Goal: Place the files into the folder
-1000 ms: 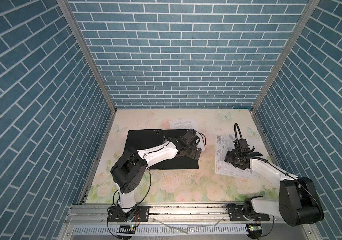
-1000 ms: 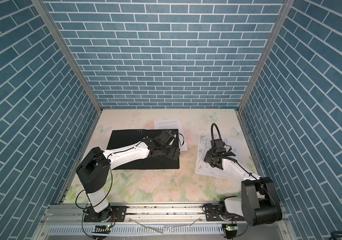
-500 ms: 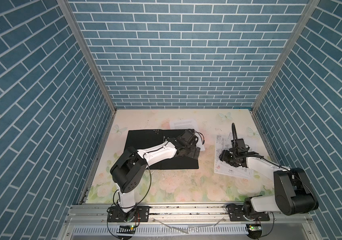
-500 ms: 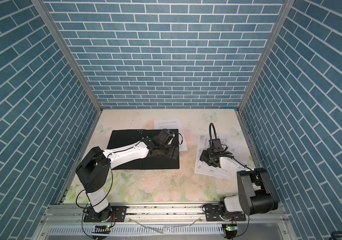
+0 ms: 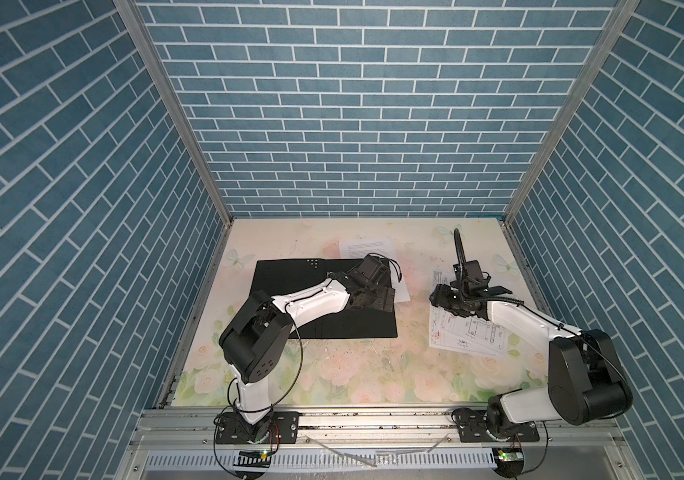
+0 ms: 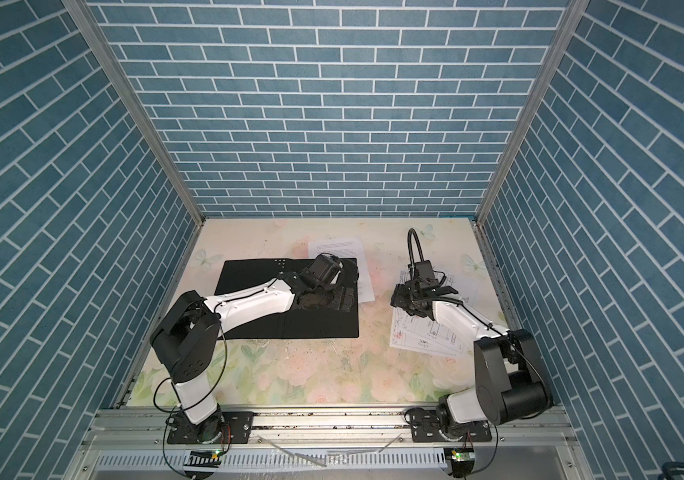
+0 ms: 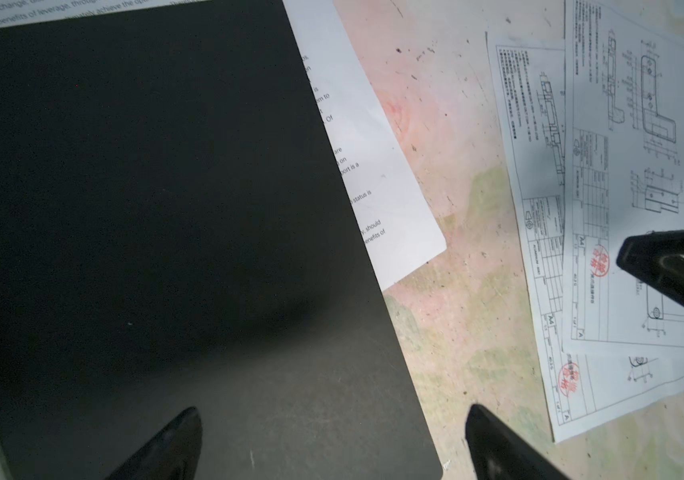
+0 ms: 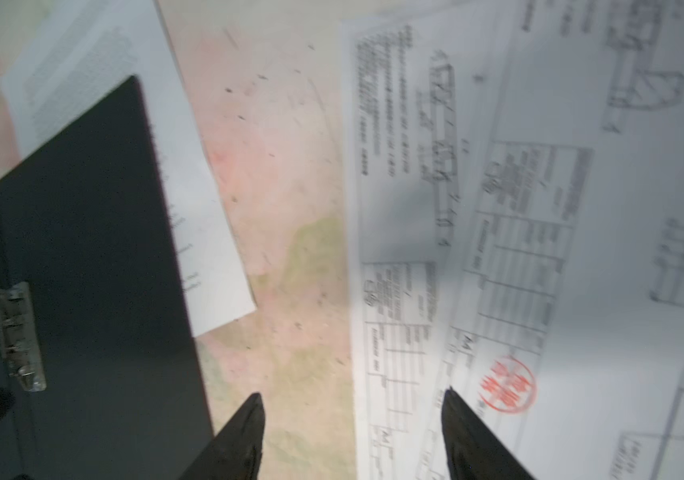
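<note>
the white paper sheet of dense black print (image 7: pixel 377 178) shows these fragments in the left wrist view: "exchange", "benefits of leverage, through", "port is a", "status is", "should", "benefits of". the upper white paper sheet of black line drawings (image 7: pixel 639 216) carries "a4" in its title block beside a round red stamp (image 7: pixel 601 261), whose characters are too small to read. the lower white drawing sheet (image 7: pixel 540 137) bears "a4" and a second round red stamp (image 7: pixel 570 376), equally unreadable. the right wrist view is blurred, with only "a4" legible. in both top views all print is too small.
</note>
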